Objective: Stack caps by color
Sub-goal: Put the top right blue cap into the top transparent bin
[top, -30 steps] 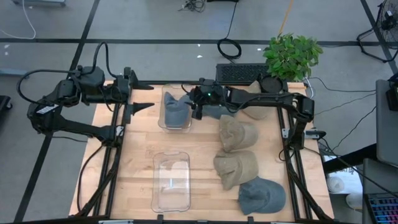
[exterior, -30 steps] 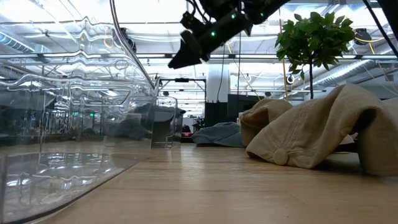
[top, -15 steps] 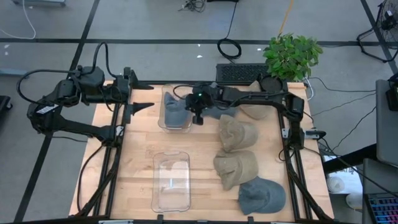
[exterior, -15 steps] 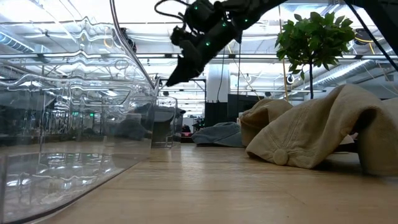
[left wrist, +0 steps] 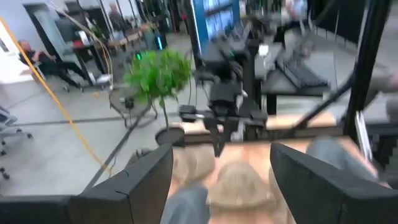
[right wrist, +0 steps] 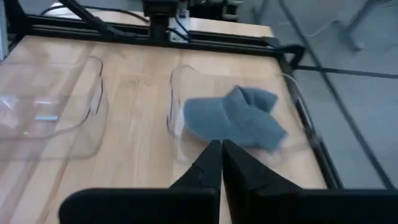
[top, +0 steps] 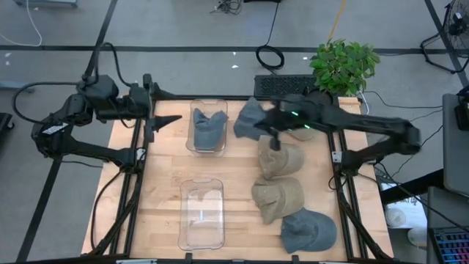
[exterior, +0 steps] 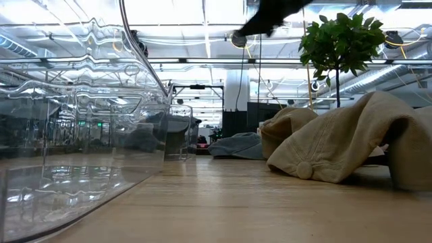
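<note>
High view shows your right gripper point(top: 274, 139) with jaws closed, empty, above the right edge of the far blue-grey cap point(top: 281, 158) on the table; left gripper point(top: 163, 106) waits wide apart. One blue-grey cap point(top: 207, 127) lies in the far bin point(top: 192, 147). Caps look light and floppy; pinch a brim or crown fold.

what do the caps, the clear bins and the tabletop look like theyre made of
Caps, such as the tan cap and the blue-grey cap: soft woven fabric, matte; they slump and crease. Bins, such as the empty bin: clear, glossy, likely plastic; the table shows through and the walls glint. Tabletop: light wood, apparently jointed strips with visible grain.
</note>
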